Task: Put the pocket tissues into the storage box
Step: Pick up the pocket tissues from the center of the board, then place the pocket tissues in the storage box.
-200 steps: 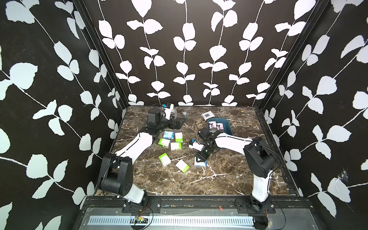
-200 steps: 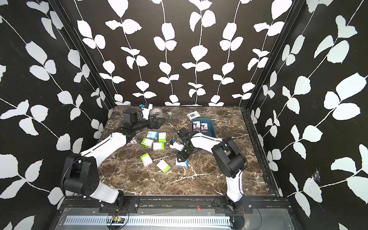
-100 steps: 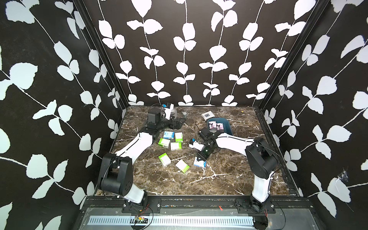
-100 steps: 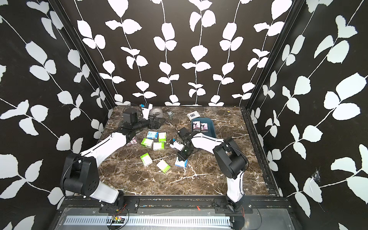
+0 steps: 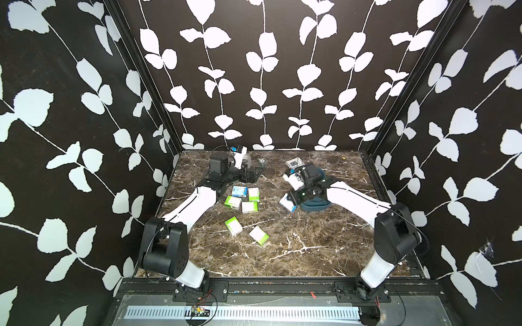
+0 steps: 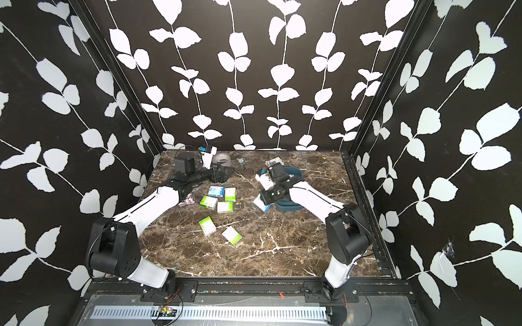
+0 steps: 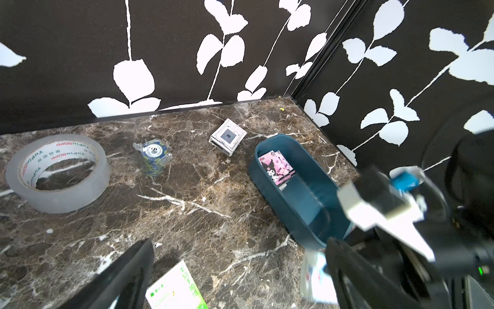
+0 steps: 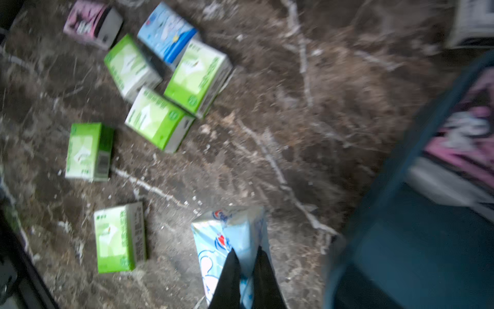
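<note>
Blue tissue pack (image 8: 235, 227), pinched in right tool (image 8: 246, 250)

Most of the pocket tissues (image 8: 197, 77) are green and white, one blue pack (image 8: 232, 230) has a pale cartoon print, and the pink pack (image 7: 278, 167) shows a black-and-white character. The storage box (image 7: 272, 206) is dark teal, the table (image 5: 282, 254) is brown marble with white veins, and the walls (image 5: 254, 70) are black with white leaf vines.

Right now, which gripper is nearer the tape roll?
Left. The left gripper is open beside the tape roll; the right gripper, shut on a blue pack, is away by the storage box.
</note>
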Available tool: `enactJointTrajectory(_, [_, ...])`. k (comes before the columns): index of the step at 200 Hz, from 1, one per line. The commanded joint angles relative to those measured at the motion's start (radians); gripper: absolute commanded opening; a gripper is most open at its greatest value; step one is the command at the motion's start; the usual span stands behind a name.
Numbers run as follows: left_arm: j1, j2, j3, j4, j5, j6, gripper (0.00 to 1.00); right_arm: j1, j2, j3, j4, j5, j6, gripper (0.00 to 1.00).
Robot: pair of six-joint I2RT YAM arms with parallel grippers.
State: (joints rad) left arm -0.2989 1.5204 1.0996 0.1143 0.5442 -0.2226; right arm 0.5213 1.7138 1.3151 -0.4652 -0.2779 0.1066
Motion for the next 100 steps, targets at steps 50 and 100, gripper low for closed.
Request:
enactJointTrajectory(50, [-0.112,0.075,0.064,0.163,0.049,-0.111,0.99,-0.164,0.049,0.147,-0.037,0.251,0.151,0.0])
enactJointTrajectory(100, [-0.197,0.122,0.086,0.185,0.049,-0.131,0.99,-0.251,0.121,0.192,-0.022,0.286,0.228,0.0])
